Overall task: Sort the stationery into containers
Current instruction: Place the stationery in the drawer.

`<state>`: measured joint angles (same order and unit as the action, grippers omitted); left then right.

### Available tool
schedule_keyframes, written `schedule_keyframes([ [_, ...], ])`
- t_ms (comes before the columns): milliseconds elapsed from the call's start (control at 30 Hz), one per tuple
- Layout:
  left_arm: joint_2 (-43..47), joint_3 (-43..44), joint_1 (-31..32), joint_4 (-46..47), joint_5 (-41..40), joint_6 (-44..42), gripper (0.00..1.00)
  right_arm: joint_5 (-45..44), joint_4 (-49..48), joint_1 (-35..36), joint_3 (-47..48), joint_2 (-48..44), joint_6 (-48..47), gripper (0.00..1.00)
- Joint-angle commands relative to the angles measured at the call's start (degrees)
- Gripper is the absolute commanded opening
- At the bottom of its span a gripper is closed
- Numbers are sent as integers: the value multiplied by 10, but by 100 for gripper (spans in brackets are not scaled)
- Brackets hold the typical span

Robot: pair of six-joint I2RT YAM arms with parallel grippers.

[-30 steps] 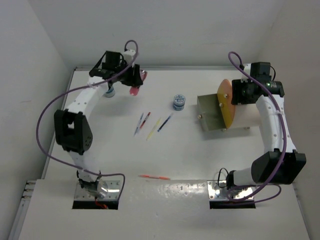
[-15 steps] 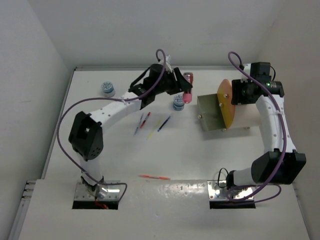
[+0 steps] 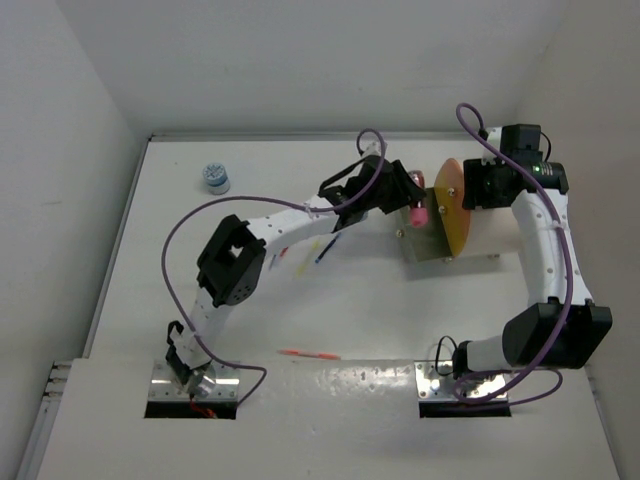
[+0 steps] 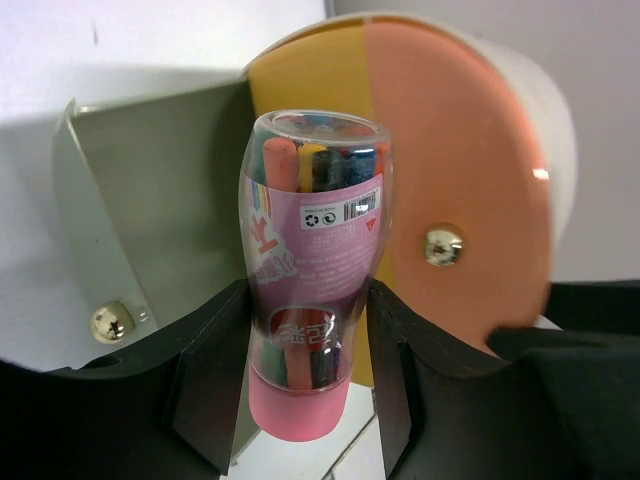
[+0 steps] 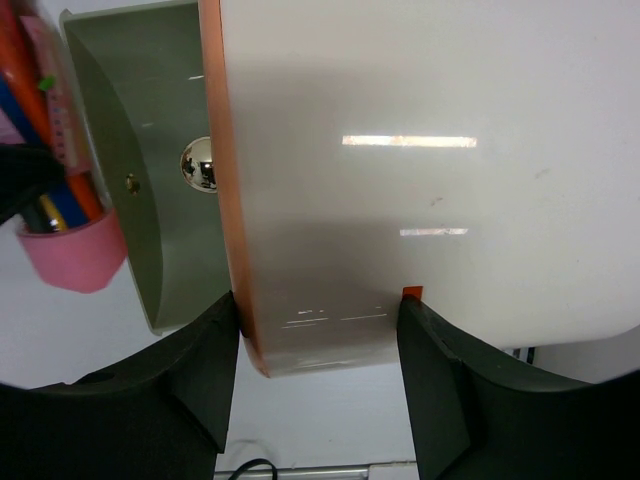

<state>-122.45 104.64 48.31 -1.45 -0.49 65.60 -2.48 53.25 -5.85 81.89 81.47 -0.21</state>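
My left gripper (image 3: 411,206) is shut on a clear bottle with a pink cap and label (image 4: 314,250), full of coloured pens, and holds it over the open grey-green drawer (image 3: 424,238) of the container. The drawer's round orange-yellow disc (image 4: 455,170) with a small knob (image 4: 443,245) is right behind the bottle. My right gripper (image 5: 318,340) is shut on the container's cream drum body (image 5: 420,150), one finger on each side. Loose pens (image 3: 327,248) lie mid-table, partly hidden by my left arm. An orange-red pen (image 3: 310,354) lies near the front. A blue-and-white cylinder (image 3: 215,178) stands back left.
The white walls close in the table at the back and both sides. My left arm stretches across the table's middle toward the drawer. The drawer (image 5: 150,180) and the bottle's pink cap (image 5: 75,255) show at the left of the right wrist view.
My left arm has swung from the back left across to the right, carrying the pink-capped bottle to the open drawer. It now hides the second cylinder. The right arm has not moved.
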Motion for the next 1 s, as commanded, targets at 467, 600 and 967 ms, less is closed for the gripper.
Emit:
schedule_keyframes([
  [467,-64,43,34,65,-22,31,25,15,60,7,-46,52,-17,58],
  [600,-62,48,34,67,-16,23,39,13,63,7,-43,57,-19,58],
  [967,-18,44,28,30,-10,-17,84,5,60,7,-48,55,-20,58],
])
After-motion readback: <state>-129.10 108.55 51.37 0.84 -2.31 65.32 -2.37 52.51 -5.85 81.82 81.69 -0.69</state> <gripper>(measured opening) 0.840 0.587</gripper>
